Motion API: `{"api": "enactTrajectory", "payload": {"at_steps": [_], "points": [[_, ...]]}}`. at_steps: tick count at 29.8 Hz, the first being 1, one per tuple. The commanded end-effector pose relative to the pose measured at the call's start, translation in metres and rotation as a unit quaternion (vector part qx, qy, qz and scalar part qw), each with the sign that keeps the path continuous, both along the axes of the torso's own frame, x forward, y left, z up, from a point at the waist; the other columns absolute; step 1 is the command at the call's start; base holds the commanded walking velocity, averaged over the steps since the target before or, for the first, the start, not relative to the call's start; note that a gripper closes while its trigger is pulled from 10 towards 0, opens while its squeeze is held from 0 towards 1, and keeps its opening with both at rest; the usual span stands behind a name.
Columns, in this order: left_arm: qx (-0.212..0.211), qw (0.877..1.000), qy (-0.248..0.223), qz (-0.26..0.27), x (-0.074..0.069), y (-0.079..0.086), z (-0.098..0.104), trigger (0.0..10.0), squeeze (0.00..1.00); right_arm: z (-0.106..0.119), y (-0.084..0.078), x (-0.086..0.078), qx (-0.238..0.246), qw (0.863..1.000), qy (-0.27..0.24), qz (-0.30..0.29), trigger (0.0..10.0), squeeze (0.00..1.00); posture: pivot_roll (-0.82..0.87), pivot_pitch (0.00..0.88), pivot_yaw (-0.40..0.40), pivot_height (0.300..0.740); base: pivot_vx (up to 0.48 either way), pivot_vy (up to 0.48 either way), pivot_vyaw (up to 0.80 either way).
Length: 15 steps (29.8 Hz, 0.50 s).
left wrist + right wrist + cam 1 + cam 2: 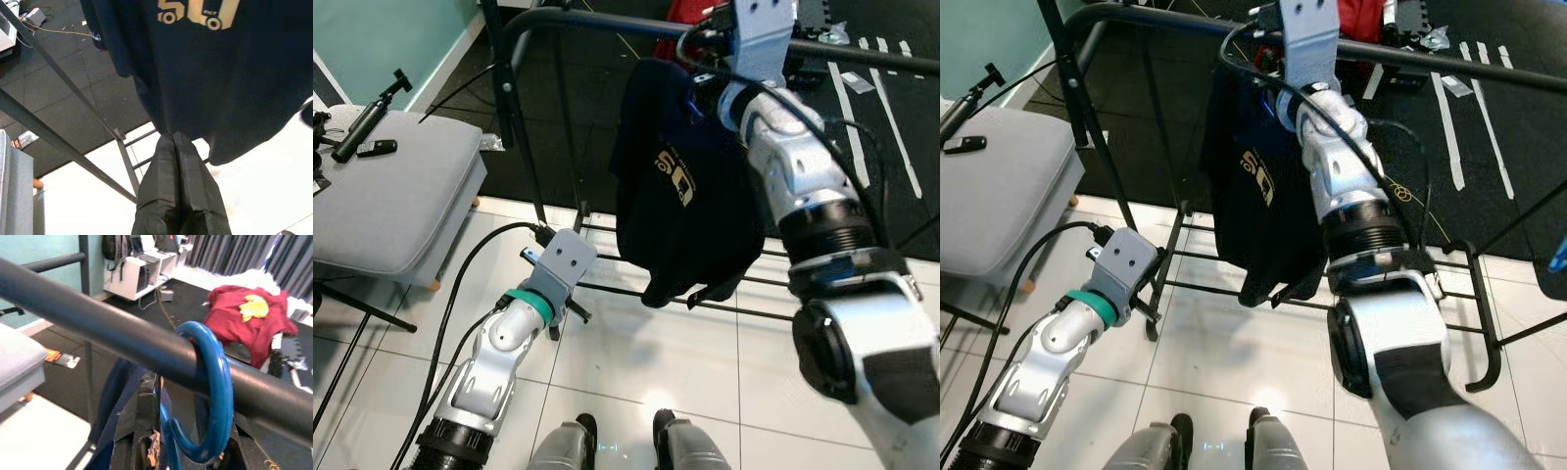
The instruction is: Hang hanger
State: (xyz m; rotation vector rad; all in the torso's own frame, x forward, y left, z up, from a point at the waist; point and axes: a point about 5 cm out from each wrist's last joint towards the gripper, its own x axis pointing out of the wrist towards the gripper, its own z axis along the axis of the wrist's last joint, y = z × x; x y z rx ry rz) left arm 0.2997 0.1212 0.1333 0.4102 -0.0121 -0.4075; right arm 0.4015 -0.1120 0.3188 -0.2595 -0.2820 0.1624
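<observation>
A blue hanger hook point(215, 382) sits over the black rail point(98, 323) of the clothes rack point(607, 22). A navy T-shirt point(685, 196) with a gold print hangs from it below the rail. My right gripper point(188, 423) is raised at the rail, open, one finger on each side of the hook's lower part. My left gripper point(176, 147) is shut on nothing, held low near the T-shirt's hem point(220, 73) and the rack's lower bars.
A grey cushioned seat point(391, 186) with black gadgets on it stands to the left. The rack's base bars point(1469, 323) lie across the white tiles. A red garment point(244, 323) lies on the dark floor beyond the rail. A black cable point(470, 264) trails along my left arm.
</observation>
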Motion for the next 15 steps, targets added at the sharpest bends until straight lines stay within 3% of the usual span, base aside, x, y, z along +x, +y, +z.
{"api": "enactTrajectory", "payload": {"at_steps": [1,11,14,15], "points": [[0.005,1.0,0.016,0.001,-0.004,0.002,-0.008,10.0,0.0,0.008,0.003,-0.007,-0.009,0.999,-0.032,-0.008,10.0,0.0,0.01,0.17,0.027,0.74,0.0,0.0,0.0],[0.013,1.0,0.014,-0.011,-0.003,-0.001,-0.006,10.0,0.0,0.001,0.001,-0.014,-0.013,0.999,-0.031,-0.021,10.0,0.0,0.0,0.157,0.032,0.74,0.0,0.0,0.0],[0.02,1.0,0.012,-0.014,-0.003,-0.002,-0.006,10.0,0.0,0.002,0.0,-0.018,0.008,1.0,-0.021,-0.02,10.0,0.0,0.01,0.151,0.029,0.74,0.0,0.0,0.0],[0.025,0.999,0.01,-0.017,-0.004,-0.002,-0.006,10.0,0.0,0.0,0.002,-0.018,0.04,0.999,-0.001,-0.009,10.0,0.0,0.01,0.149,0.029,0.74,0.0,0.0,0.0]]}}
